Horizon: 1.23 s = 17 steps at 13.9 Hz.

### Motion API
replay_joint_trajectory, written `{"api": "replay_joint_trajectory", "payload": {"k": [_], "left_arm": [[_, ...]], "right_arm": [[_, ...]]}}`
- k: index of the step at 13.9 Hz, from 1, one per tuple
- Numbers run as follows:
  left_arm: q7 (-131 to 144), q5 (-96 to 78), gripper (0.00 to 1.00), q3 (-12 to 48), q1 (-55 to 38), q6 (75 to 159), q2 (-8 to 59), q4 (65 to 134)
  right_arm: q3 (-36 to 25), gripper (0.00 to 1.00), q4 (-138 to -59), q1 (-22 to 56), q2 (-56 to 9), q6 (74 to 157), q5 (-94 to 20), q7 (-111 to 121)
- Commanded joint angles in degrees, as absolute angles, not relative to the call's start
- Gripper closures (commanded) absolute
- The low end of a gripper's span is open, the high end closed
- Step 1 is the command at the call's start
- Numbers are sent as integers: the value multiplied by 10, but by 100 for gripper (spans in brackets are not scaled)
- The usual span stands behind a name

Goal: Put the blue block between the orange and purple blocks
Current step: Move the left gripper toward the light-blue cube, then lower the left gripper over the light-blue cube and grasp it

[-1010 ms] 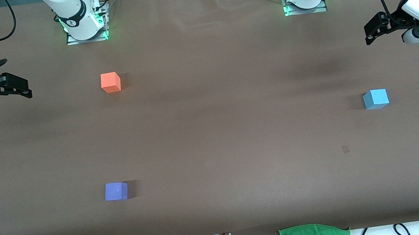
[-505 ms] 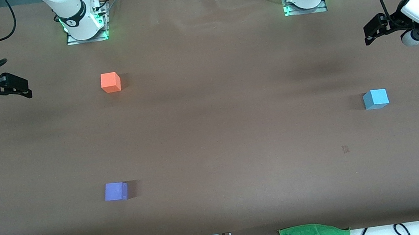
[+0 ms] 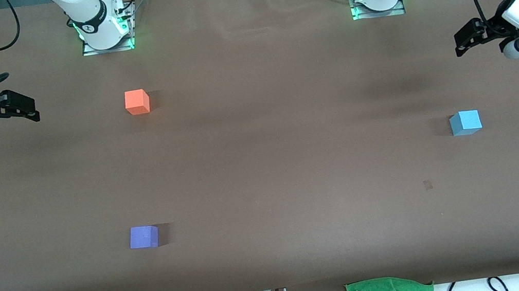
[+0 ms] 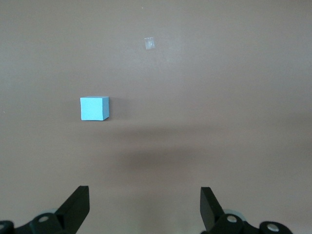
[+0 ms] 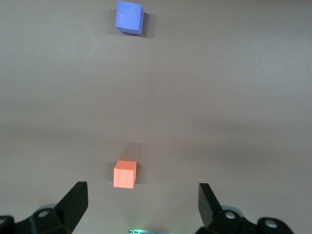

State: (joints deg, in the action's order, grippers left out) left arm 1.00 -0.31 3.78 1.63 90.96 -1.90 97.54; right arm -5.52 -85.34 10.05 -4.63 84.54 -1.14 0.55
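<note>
While the blue block [image 3: 466,122] sits alone on the table [image 3: 264,176] toward the left arm's end, nothing is held by either arm. The left gripper [image 3: 464,38] is raised over the table at that same end, its fingers spread wide apart and empty, as its wrist view confirms [image 4: 144,207]. The block is seen nearer to the front camera than the patch of table under this gripper, and slightly away from the table's middle; it is well apart from the fingers. The left arm is plainly the closer one, so the pick is judged to fall to it. Being a cube, the block offers no long axis, though its faces appear slightly turned against the finger line; this is hard to judge. The orange block [image 3: 137,102] and the purple block [image 3: 144,236] lie well apart toward the right arm's end, the purple nearer the camera. The right gripper [image 3: 19,106] waits over that end, fingers apart [image 5: 141,204].
</note>
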Motion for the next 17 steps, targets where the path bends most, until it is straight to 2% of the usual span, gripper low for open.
{"api": "replay_joint_trajectory", "payload": {"k": [1, 5, 7, 10, 12, 17], "left_arm": [[8, -12, 0, 39, 21, 897, 8, 935], [4, -6, 0, 39, 40, 846, 79, 860], [1, -5, 0, 39, 63, 857, 109, 859], [-43, 38, 0, 39, 91, 924, 154, 872], [-59, 41, 0, 40, 111, 984, 168, 909], [-87, 43, 0, 40, 127, 1187, 163, 1061]], "right_arm": [[-54, 0, -855, 102, -40, 841, -8, 5], [-54, 0, -855, 102, -40, 841, -8, 5], [-54, 0, -855, 102, -40, 841, -8, 5], [-54, 0, -855, 102, -40, 841, -8, 5], [-54, 0, -855, 102, -40, 841, -8, 5], [-54, 0, -855, 102, -40, 841, -8, 5]]}}
